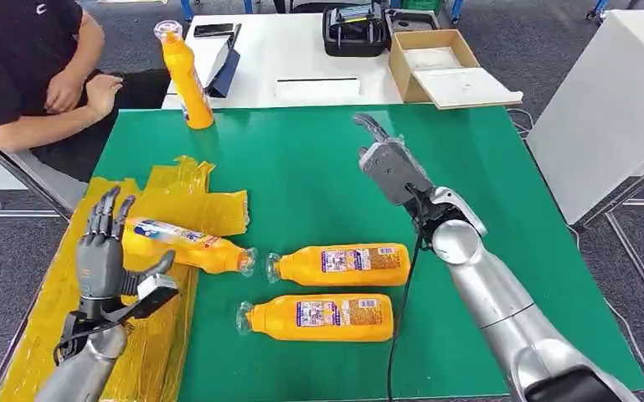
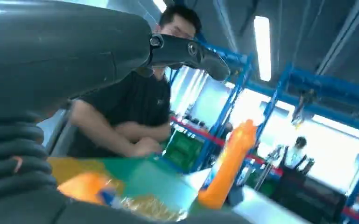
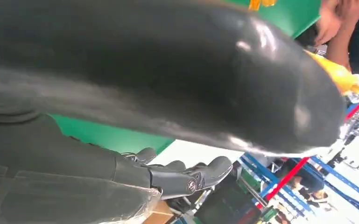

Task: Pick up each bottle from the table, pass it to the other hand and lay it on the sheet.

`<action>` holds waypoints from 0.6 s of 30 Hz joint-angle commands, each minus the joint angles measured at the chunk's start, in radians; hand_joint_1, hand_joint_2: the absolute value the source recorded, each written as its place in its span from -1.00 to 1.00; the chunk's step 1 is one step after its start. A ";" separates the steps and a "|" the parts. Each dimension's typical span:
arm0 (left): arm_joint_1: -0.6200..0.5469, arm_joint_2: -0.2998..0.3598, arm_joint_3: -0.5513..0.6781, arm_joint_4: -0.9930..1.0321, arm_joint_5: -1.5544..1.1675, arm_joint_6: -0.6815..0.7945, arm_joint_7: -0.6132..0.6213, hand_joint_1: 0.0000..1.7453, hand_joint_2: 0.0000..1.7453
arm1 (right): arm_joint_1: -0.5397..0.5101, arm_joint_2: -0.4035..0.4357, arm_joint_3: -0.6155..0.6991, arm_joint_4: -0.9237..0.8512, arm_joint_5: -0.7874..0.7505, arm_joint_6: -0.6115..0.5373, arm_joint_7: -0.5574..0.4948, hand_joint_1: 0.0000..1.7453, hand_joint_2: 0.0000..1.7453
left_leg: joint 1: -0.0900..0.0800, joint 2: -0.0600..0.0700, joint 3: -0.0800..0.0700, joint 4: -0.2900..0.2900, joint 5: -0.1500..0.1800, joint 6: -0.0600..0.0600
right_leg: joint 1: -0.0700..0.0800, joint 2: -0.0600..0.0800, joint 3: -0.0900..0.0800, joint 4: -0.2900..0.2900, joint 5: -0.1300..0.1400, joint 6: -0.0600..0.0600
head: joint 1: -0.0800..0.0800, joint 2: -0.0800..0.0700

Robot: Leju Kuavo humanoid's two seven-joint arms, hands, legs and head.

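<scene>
Beyond the green table mat point(image 1: 318, 167), a white table point(image 1: 301, 59) carries an open cardboard box point(image 1: 435, 63), a black case point(image 1: 356, 32) and a dark phone point(image 1: 213, 30), while a person in black point(image 1: 25, 75) sits at the mat's far left corner.

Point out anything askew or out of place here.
The yellow sheet is crumpled. One bottle lies across its edge, its neck overhanging the green mat. Nothing looks spilled.
</scene>
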 commanded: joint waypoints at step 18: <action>-0.052 0.055 -0.064 -0.305 0.655 -0.187 -0.039 -1.00 -1.00 | 0.193 -0.115 0.106 -0.155 0.228 0.092 0.092 -1.00 1.00 | 0.003 0.000 0.003 0.001 -0.002 -0.003 | 0.003 -0.002 0.003 0.000 -0.002 -0.001 | 0.000 0.000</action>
